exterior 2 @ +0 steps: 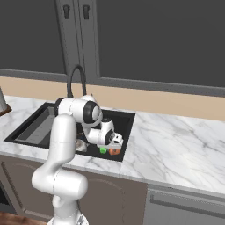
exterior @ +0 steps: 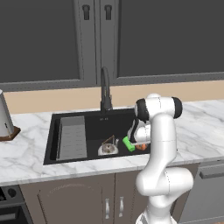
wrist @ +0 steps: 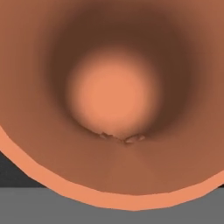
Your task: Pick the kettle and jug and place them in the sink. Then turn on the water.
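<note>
The black sink (exterior: 51, 142) (exterior 2: 128, 132) holds the silver kettle (exterior: 108, 148) (exterior 2: 80, 144) near its front wall, upright, half hidden behind my arm in the right base view. My gripper (exterior: 141, 143) (exterior 2: 115, 146) is down in the basin's right front corner, shut on the terracotta jug (exterior: 141, 148) (exterior 2: 114, 152), of which just a small orange patch peeks out under the hand. The hand view looks straight down into the jug's (wrist: 113, 105) brown-orange inside, so its rim hides my fingers. No water shows at the dark faucet (exterior: 105, 89) (exterior 2: 75, 79).
A small green cup (exterior: 128, 144) (exterior 2: 103, 150) lies in the basin between kettle and jug. The grey ribbed tray (exterior: 72, 138) fills the sink's left part. A tall whitish appliance (exterior: 4, 119) stands on the left counter. Dark cabinets hang above.
</note>
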Available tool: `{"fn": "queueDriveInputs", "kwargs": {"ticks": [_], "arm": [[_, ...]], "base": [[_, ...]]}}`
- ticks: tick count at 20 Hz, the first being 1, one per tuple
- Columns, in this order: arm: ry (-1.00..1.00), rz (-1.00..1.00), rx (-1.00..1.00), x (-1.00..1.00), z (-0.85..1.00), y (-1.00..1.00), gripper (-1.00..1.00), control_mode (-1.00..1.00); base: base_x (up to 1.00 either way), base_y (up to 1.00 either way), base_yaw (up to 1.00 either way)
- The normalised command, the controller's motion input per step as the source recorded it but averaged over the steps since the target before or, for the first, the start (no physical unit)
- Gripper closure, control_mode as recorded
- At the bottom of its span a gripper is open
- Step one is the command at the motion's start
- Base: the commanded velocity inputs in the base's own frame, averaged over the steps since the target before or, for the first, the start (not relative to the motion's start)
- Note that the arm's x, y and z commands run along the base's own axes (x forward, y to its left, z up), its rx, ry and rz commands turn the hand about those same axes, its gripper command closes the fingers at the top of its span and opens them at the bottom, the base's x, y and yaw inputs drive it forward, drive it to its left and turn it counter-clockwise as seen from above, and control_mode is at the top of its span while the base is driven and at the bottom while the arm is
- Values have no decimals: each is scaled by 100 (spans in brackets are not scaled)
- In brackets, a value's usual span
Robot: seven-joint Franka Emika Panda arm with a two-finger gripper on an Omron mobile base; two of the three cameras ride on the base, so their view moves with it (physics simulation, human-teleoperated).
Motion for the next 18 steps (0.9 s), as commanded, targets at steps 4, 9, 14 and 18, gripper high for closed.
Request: {"fn": "queueDriveInputs", "kwargs": {"ticks": [4,9,14,18], "arm": [[1,0,0,4,-21,0,100,-100],[0,0,0,0,0,0,-100,-100],[0,0,0,-2,0,0,-100,-100],[0,0,-3,-4,12,0,-100,-100]], "base": [[0,0,0],[0,0,0],[0,0,0],[0,0,0]]}}
